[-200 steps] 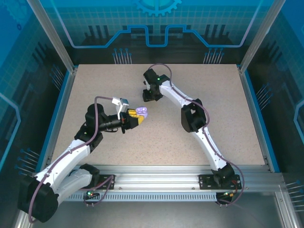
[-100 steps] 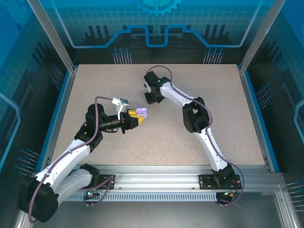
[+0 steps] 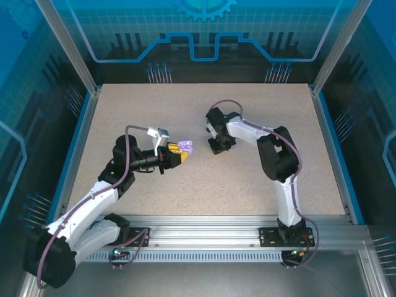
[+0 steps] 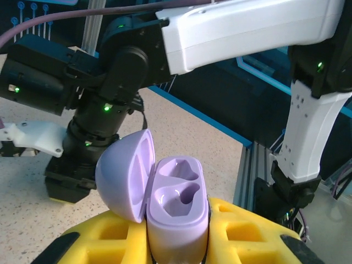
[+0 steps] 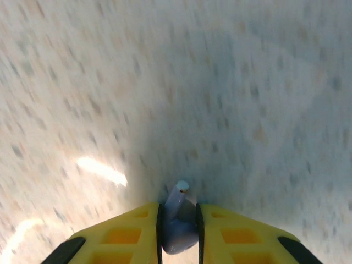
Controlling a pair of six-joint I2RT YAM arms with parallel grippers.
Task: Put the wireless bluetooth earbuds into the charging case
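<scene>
The right gripper [image 5: 179, 208] is closed on a bud [image 5: 175, 235], pinched across its body with the stem poking past the fingertips. The bud looks tiny, light, hard and slick, so it could twist or pop out. The left gripper [image 4: 177, 234] clamps the open, empty case [image 4: 177, 201] by its base, with the lid [image 4: 124, 170] swung to the fingers' left.

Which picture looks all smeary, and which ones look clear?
Right wrist view: the table is streaky with blur, with a glare patch, but the earbud is sharp. Left wrist view: the open case is crisp. Top external view: sharp, evenly lit.
</scene>
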